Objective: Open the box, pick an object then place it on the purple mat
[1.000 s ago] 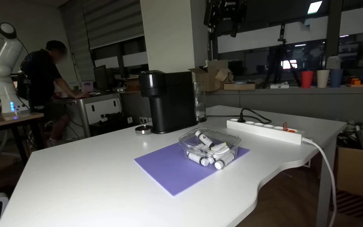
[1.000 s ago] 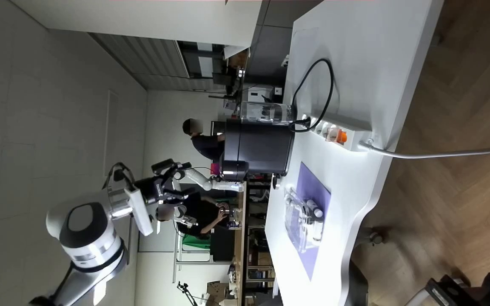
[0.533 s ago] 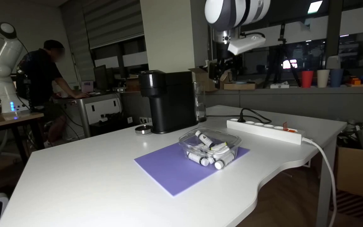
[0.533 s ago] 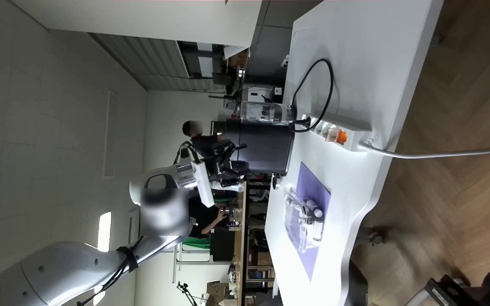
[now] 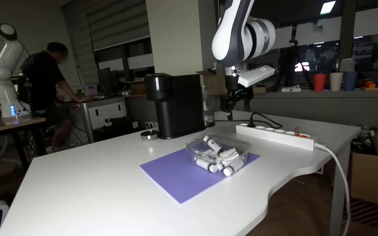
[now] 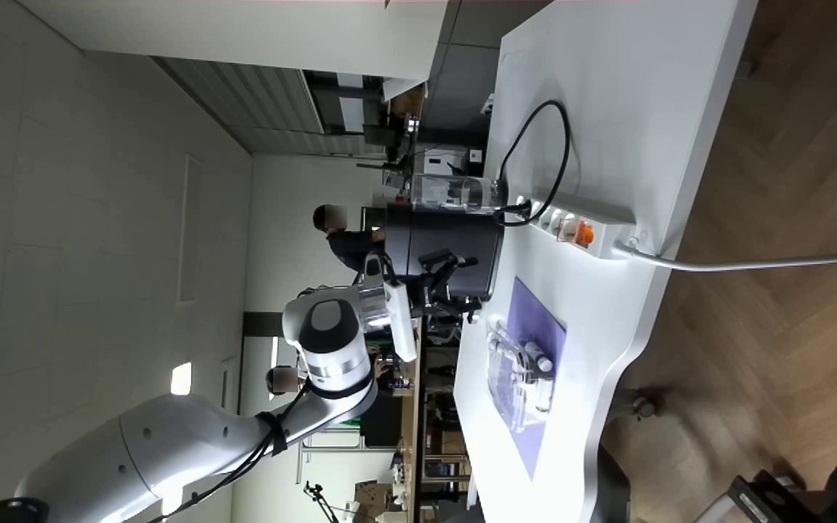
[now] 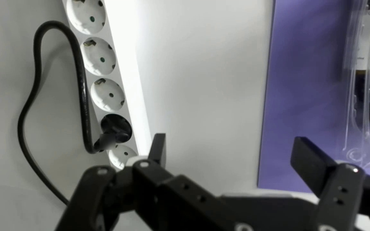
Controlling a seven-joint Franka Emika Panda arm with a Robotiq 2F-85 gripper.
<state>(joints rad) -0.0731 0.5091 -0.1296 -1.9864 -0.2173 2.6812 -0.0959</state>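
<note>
One clear box (image 5: 233, 141), purple mat (image 5: 182, 178) beneath, hand (image 7: 230, 149) higher, apart

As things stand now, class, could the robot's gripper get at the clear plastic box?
Probably yes: the gripper is open, and I see nothing between it and the box. It hangs off to one side, so it would likely need to move over the purple mat and lower.

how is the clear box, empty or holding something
Holding something: white tubes show through the clear box in an exterior view.
</note>
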